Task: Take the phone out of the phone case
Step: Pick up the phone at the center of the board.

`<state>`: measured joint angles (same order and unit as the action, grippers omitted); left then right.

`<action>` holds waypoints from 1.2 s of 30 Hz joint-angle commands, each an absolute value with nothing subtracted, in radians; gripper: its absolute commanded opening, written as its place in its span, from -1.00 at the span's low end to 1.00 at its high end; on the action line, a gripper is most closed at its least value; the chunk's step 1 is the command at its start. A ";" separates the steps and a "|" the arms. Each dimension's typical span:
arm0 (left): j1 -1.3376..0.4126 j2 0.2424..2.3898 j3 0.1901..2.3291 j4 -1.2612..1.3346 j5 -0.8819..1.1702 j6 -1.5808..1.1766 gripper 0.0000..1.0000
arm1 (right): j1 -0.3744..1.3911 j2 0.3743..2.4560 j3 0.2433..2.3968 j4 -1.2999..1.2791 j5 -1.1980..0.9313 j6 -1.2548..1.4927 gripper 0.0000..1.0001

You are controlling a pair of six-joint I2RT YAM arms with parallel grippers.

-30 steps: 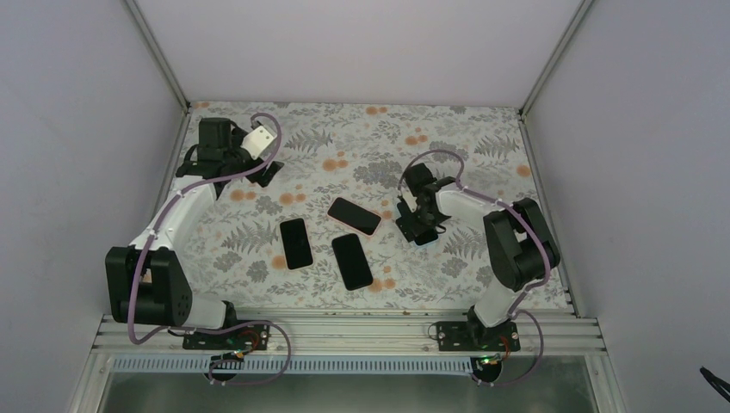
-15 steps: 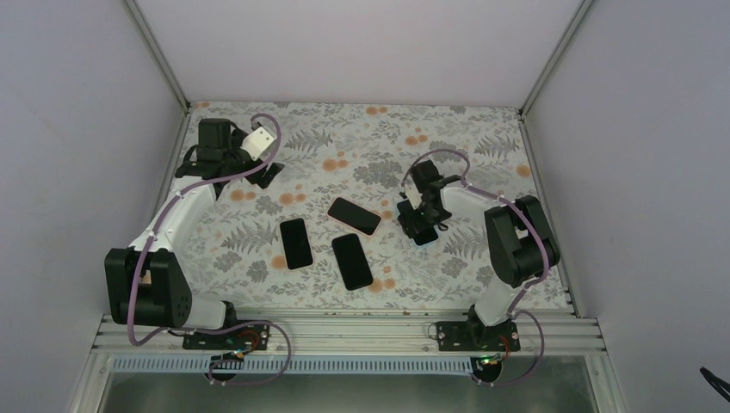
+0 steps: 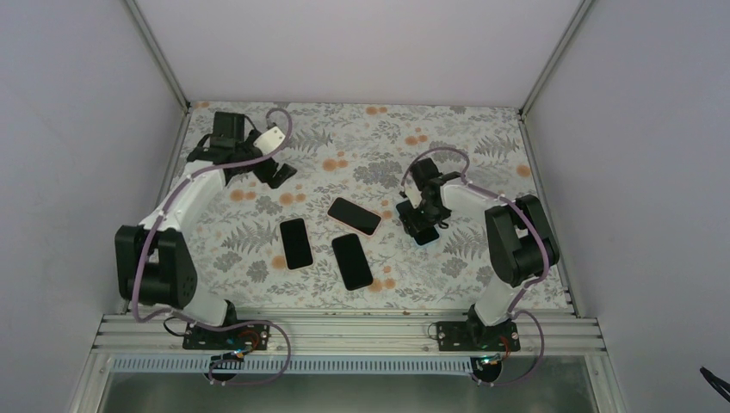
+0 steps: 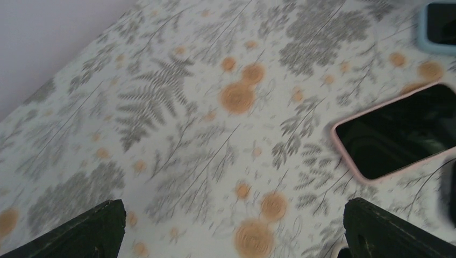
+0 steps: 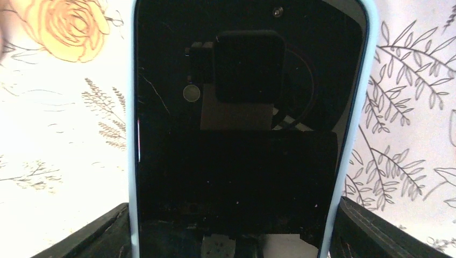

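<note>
Change on the right: the right gripper [image 3: 422, 225] has closed in on the blue-cased phone [image 5: 236, 134], right of centre on the tabletop [image 3: 482, 129]. Its fingers [image 5: 102, 236] are drawn in against both long edges of the case [image 5: 360, 80]; true pinch or not, I cannot tell, but it looks like the hold before peeling. The left gripper [image 3: 277, 172], spread wide and empty, has shifted slightly inward. Phone flat, screen up, long axis running straight away from the right wrist, camera-dot end farthest.
</note>
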<state>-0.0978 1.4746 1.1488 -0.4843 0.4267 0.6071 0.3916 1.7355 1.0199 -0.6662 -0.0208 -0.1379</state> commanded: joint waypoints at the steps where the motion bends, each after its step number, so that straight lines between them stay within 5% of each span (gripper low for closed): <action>1: -0.140 1.599 1.330 -0.640 0.577 0.623 1.00 | 0.419 1.707 1.121 -0.740 -0.038 -0.152 0.45; 20: -0.229 2.305 2.248 -1.357 0.963 0.496 1.00 | 0.632 1.697 1.447 -0.794 -0.053 -0.131 0.36; 36: -0.283 2.327 2.201 -1.358 1.094 0.437 0.95 | 0.692 1.785 1.575 -0.791 -0.018 -0.130 0.36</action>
